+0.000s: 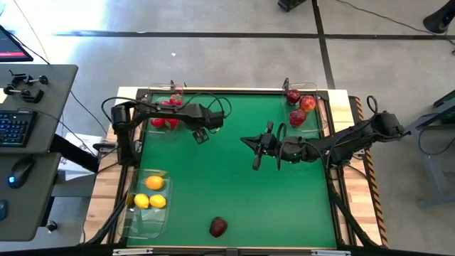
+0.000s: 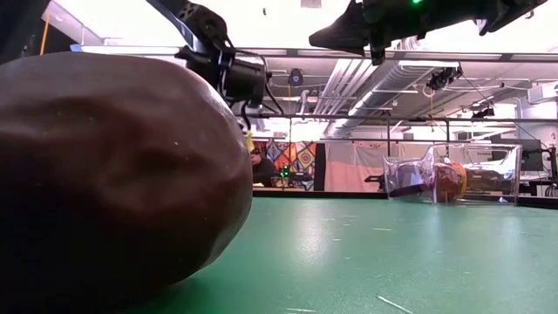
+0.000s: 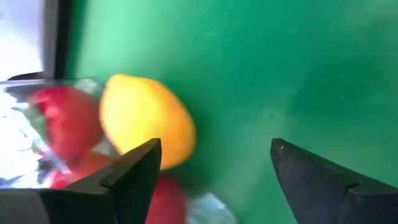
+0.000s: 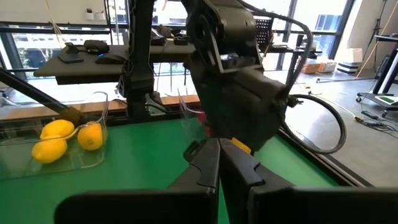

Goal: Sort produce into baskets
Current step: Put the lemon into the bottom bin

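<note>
My left gripper [image 3: 214, 149] stands open above the far left of the green mat [image 1: 234, 185], pointing steeply down beside the clear basket [image 1: 173, 89] of small red fruits [image 1: 165, 114]. A yellow-orange lemon [image 3: 146, 121] shows blurred just beyond one finger, at the basket's edge [image 3: 62, 84]. It also shows under the gripper in the low view [image 2: 248, 139]. In the high view the gripper [image 1: 201, 134] hides the lemon. My right gripper [image 1: 245, 141] hovers shut and level over mid-table, holding nothing. A dark brown avocado [image 1: 218, 226] lies on the mat near the front edge. My left gripper is open with the lemon at the tip of one finger [image 3: 140, 165]. That finger overlaps the lemon's lower part [image 3: 168, 155] in the wrist view, and I cannot tell whether they touch.
The near-left basket [image 1: 135, 220] holds three lemons [image 1: 151, 193]. Several apples [image 1: 300, 107] lie in the far-right basket [image 1: 323, 117]. The dark avocado fills the low view's left half [image 2: 113, 174]. The mat's middle and right are bare green.
</note>
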